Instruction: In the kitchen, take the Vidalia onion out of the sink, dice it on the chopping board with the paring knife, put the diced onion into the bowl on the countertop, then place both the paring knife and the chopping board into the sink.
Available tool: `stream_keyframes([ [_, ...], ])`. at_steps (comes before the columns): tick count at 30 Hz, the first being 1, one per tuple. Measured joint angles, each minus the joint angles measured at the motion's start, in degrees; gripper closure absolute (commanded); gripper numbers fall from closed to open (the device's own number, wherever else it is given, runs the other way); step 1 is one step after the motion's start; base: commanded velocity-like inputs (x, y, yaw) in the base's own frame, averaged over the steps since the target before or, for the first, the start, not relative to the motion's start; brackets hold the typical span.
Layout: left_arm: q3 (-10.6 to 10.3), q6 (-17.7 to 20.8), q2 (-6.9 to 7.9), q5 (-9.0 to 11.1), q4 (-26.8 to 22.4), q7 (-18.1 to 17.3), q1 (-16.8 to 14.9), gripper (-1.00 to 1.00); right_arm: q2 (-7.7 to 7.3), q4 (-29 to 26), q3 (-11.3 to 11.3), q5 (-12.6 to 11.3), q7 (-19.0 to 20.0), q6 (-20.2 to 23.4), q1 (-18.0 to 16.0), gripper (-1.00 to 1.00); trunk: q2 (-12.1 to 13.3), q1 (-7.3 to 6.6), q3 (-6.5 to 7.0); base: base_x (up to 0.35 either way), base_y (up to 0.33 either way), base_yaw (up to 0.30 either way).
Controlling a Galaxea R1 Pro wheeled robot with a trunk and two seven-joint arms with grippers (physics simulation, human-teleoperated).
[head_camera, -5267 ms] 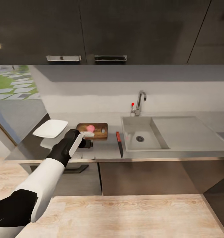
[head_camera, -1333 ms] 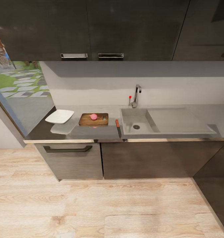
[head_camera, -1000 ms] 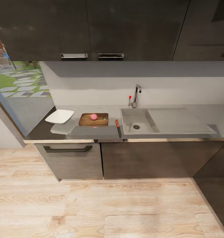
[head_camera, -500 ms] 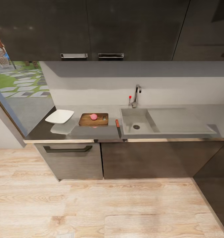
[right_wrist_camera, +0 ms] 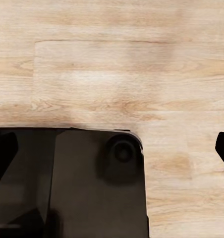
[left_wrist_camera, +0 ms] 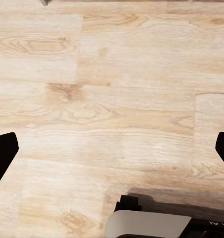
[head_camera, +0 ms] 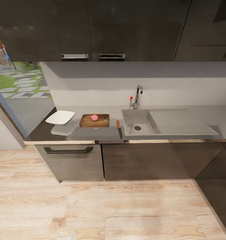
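One step is done: the Vidalia onion [head_camera: 94, 117] is set whole on the chopping board [head_camera: 94, 120]; the paring knife [head_camera: 119, 128] lies beside the sink [head_camera: 139, 123]; dicing is left; both grippers are spread apart over the floor [left_wrist_camera: 117, 89].

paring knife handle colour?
Red handle on the paring knife, dark blade; clearest in the head view.

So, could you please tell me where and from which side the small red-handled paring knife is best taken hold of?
Probably by the red handle of the small red-handled paring knife, coming from above. It lies flat on the dark glossy countertop between the brown wooden chopping board and the grey sink, handle toward the wall, dark blade toward the front edge.
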Motion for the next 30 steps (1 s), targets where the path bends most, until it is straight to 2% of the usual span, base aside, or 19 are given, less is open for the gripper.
stream_keyframes([
  [19,0.0,-0.1,0.30,0.1,0.9,-0.4,0.0,-1.00,-0.01,0.0,0.0,0.0,0.0,0.0,0.0,-1.00,0.0,0.00,0.00,0.000,0.000,0.000],
  [22,0.1,-0.1,0.82,0.1,1.4,-4.8,0.0,-1.00,-0.04,0.0,0.0,0.0,0.0,0.0,0.0,-1.00,0.0,0.00,0.00,0.000,0.000,0.000],
  [24,0.1,-0.1,1.20,0.2,1.4,-6.3,0.0,-1.00,-0.05,0.0,0.0,0.0,0.0,0.0,0.0,-1.00,0.0,0.00,0.00,0.000,0.000,0.000],
  [25,0.3,-0.3,2.26,0.3,1.4,-8.8,0.0,-1.00,-0.02,0.0,0.0,0.0,0.0,0.0,0.0,-1.00,0.0,0.00,0.00,0.000,0.000,0.000],
  [26,0.2,-1.0,2.81,0.2,1.3,-9.9,0.0,-1.00,-0.03,0.0,0.0,0.0,0.0,0.0,0.0,-1.00,0.0,0.00,0.00,0.000,0.000,0.000],
  [30,0.2,-7.7,3.55,0.0,0.7,-11.7,0.0,-1.00,-0.01,0.0,-0.1,0.0,0.0,0.0,0.0,-1.00,0.0,0.00,0.00,0.000,0.000,0.000],
])
